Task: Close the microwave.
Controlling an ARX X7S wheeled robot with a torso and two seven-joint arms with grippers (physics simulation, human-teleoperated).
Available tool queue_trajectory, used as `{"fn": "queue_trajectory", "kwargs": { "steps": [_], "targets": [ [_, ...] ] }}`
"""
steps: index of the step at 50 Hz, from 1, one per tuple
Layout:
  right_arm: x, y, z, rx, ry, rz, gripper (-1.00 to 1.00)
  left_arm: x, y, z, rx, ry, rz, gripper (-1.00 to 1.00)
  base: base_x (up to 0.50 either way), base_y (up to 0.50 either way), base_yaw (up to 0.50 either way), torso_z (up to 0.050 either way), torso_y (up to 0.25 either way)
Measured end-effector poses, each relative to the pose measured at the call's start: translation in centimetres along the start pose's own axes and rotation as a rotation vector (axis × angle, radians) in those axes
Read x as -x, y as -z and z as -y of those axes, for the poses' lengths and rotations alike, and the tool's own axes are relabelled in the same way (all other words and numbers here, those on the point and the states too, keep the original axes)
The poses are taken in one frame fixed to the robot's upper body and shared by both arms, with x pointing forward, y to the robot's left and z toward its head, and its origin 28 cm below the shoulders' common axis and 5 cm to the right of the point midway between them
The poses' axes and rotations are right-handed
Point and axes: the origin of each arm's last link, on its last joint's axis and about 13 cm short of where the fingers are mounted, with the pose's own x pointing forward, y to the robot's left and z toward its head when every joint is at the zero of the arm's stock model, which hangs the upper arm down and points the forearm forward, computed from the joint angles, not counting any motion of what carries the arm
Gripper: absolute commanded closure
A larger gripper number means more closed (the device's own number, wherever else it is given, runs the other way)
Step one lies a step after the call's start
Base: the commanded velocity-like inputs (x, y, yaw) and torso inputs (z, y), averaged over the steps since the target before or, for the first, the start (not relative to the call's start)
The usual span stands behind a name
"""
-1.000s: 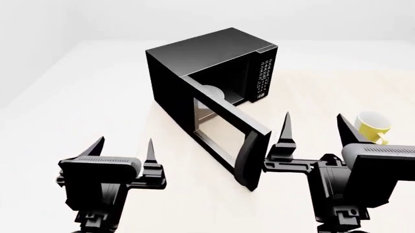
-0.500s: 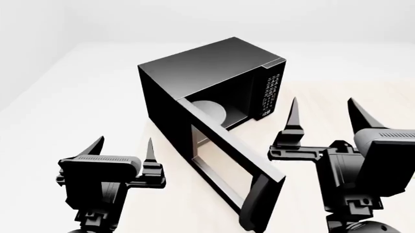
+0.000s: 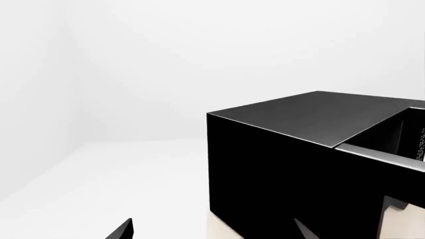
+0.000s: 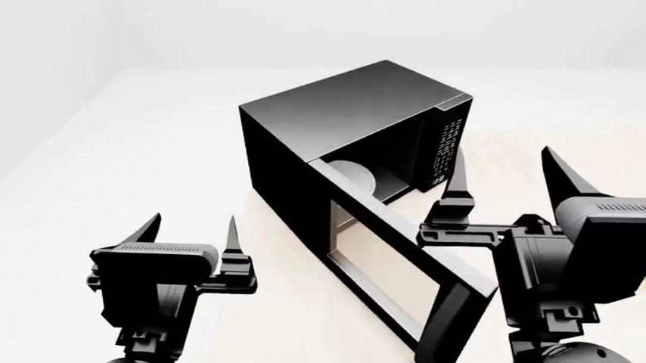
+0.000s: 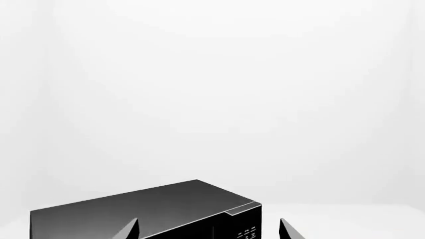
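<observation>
**Q:** how far along are you with closing it?

**A:** Honestly, not started as far as I can see. The microwave [image 4: 353, 128] sits mid-table, a bit to the far side, and its door [image 4: 404, 268] is swung wide open toward me, hinged on the left with the free edge down at the near right. I can see the white plate [image 4: 352, 175] inside and the keypad panel [image 4: 444, 151] on the right of the opening, so the cavity is fully exposed. The whole swing is left to do.

**Q:** where are the arms?

**A:** My right gripper [image 4: 510, 181] is just right of the door, near its free end, jaws spread wide and holding nothing. I can't tell from the head view if it's touching the door. My left gripper [image 4: 192, 231] hangs well off to the near left, also wide open and empty. Wrist views only show the microwave's box and the fingertips.

**Q:** plan?

**A:** I reckon the right arm pushes the door's outer face away from me until it shuts.
</observation>
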Motion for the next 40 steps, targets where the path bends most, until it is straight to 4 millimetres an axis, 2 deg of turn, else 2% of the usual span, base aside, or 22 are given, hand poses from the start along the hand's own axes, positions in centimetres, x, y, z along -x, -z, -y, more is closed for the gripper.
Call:
{"fn": "queue_trajectory", "kwargs": {
  "steps": [22, 40],
  "targets": [
    [-1.3, -0.7, -0.5, -0.011, -0.005, -0.027, -1.00, -0.1, -0.1, 0.0, 0.000, 0.001, 0.000, -1.00, 0.00, 0.00, 0.00, 0.000, 0.000],
    [-2.1, -1.9, -1.8, -0.027, -0.087, -0.021, -1.00, -0.2, 0.0, 0.0, -0.001, 0.000, -0.001, -1.00, 0.00, 0.00, 0.00, 0.000, 0.000]
  ]
}}
